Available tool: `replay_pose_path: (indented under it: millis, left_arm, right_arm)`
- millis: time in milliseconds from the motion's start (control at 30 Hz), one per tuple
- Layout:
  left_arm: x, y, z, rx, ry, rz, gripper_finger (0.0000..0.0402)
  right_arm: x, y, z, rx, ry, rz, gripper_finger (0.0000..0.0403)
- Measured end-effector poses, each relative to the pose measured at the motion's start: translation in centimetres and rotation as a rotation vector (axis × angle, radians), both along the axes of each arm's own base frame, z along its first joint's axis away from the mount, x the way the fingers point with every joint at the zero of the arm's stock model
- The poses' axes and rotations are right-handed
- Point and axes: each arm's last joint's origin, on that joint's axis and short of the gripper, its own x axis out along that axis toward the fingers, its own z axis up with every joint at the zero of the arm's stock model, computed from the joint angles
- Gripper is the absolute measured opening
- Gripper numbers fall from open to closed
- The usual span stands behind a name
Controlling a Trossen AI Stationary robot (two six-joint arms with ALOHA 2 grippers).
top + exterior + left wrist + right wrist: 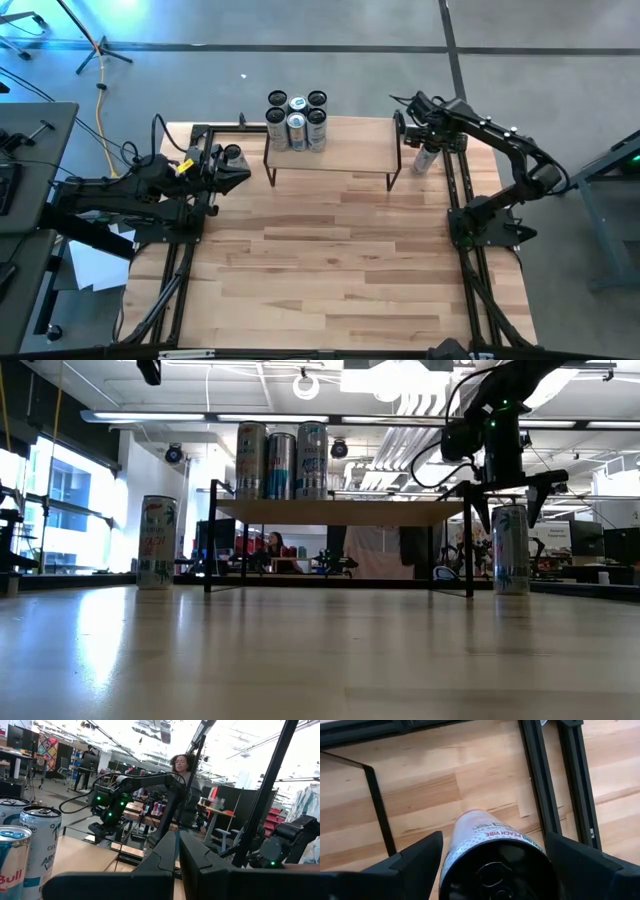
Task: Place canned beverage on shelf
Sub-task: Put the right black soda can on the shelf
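A slim white can [490, 845] stands upright on the table [330, 260] just right of the shelf [345, 150]. My right gripper [492, 851] is open and points down over it, one finger on each side of the can's top [509, 510], without touching it. Several cans [297, 122] stand on the shelf's left end. Another can [157, 542] stands on the table left of the shelf. My left gripper [240, 168] is shut and hovers level near the shelf's left end, holding nothing.
The shelf's black legs [377, 805] and the right arm's black frame rails [540, 780] stand close on either side of the can. The right half of the shelf board [400, 512] is bare. A person shows in the room beyond the table [184, 765].
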Motion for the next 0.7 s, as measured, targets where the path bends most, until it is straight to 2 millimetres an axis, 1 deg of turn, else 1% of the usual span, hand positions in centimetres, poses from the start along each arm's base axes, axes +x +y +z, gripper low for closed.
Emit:
replay_pose_path:
  millis: [167,400,533,700]
  left_arm:
    - [0.0,0.0,0.0,-0.001,0.001,0.002,0.0]
    - [0.0,0.0,0.0,-0.002,0.001,0.003,0.0]
    - [0.0,0.0,0.0,-0.002,0.001,0.003,0.0]
    - [0.0,0.0,0.0,0.008,0.003,0.006,0.0]
  right_arm:
    - [0.0,0.0,0.0,-0.005,-0.004,-0.003,0.0321]
    - [0.0,0.0,0.0,0.005,-0.007,0.002,0.0271]
    - [0.2,0.3,0.1,0.023,0.01,0.081,0.0244]
    - [0.9,1.3,0.8,0.076,0.044,0.191,0.0243]
